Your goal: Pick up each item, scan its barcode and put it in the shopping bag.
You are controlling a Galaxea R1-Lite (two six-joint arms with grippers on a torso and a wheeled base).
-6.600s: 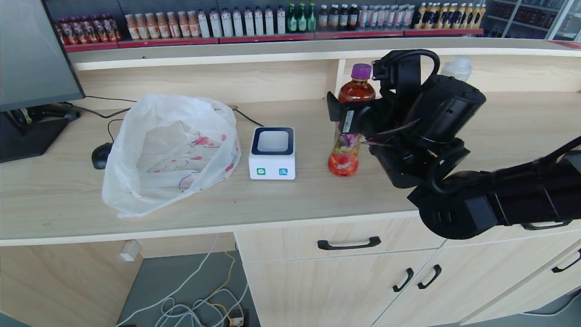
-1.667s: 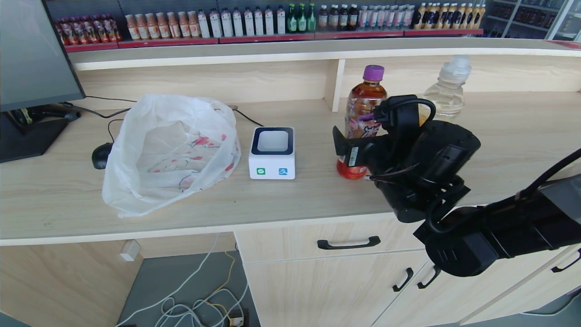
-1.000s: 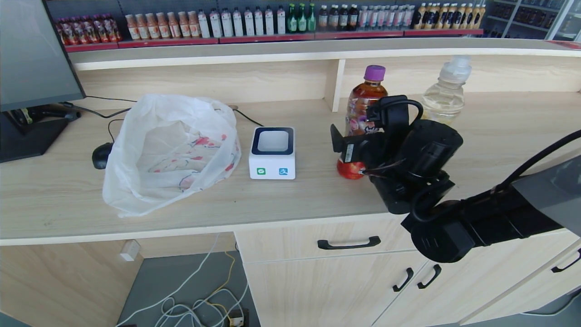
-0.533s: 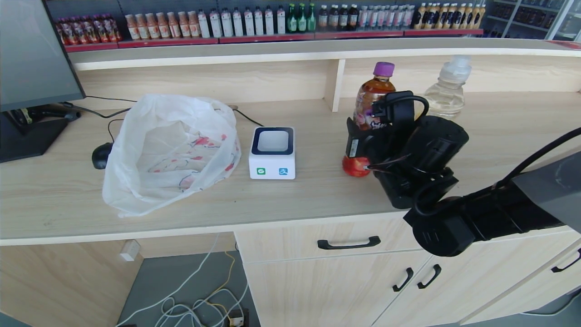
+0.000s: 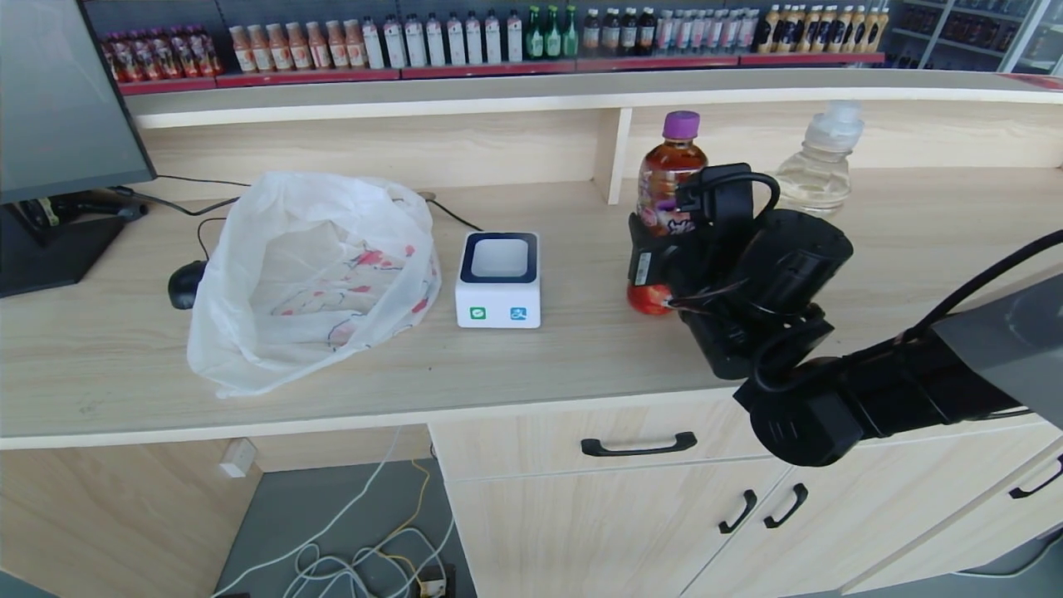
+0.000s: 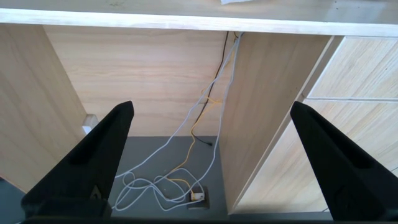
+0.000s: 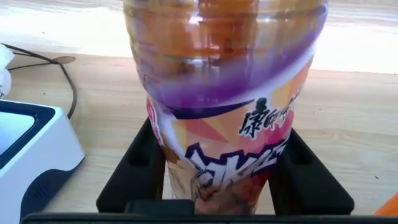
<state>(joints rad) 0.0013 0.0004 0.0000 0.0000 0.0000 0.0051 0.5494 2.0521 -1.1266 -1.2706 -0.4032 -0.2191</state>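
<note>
The right hand (image 5: 660, 264), open a second ago, now grips the bottle (image 5: 669, 176), nudged toward the frame's upper right.

Wooden counter (image 5: 581, 357) with shopping bag (image 5: 311, 274), white scanner (image 5: 498, 282), mouse (image 5: 184, 284) (black), clear bottle (image 5: 818, 166)

A mouse (image 5: 184, 284) lies near a monitor (image 5: 66, 91); cables (image 5: 349, 556) trail on the floor.

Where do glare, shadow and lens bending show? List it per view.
Head view: the counter edge bows, a wide-lens effect; the scanner window shines pale. Right wrist view: the counter behind the bottle is washed bright, light coming through the drink. Left wrist view: the left gripper reads as dark silhouettes against lit wood.
</note>
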